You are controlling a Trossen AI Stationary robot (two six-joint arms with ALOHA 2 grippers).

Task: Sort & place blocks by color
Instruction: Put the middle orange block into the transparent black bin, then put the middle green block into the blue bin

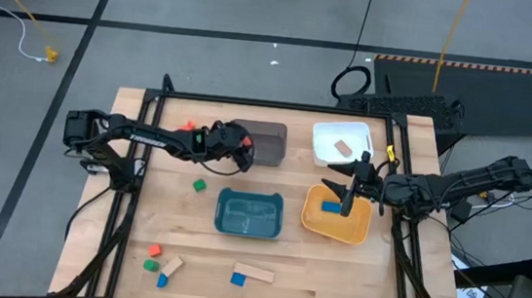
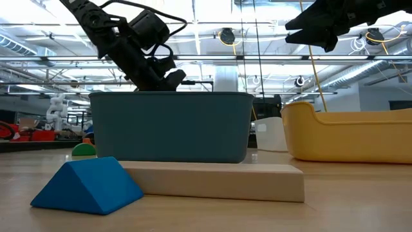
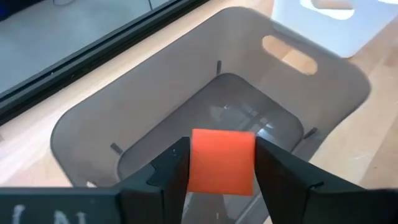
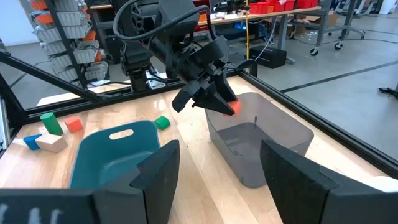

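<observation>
My left fingers [image 3: 221,171] grasp a red block [image 3: 221,160] above the grey bin [image 3: 323,93] near the counter's far edge. Next I must release it inside. My right fingers [image 1: 352,189] wait, spread and empty, over the yellow tray [image 1: 322,224].

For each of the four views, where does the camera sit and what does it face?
High: overhead, straight down; both arms, grey tray.
Low: table height, across teal tray; both arms above.
Left wrist: left gripper holding orange block over grey tray.
Right wrist: open right gripper, facing left arm.
Wrist views share the orange block.
</observation>
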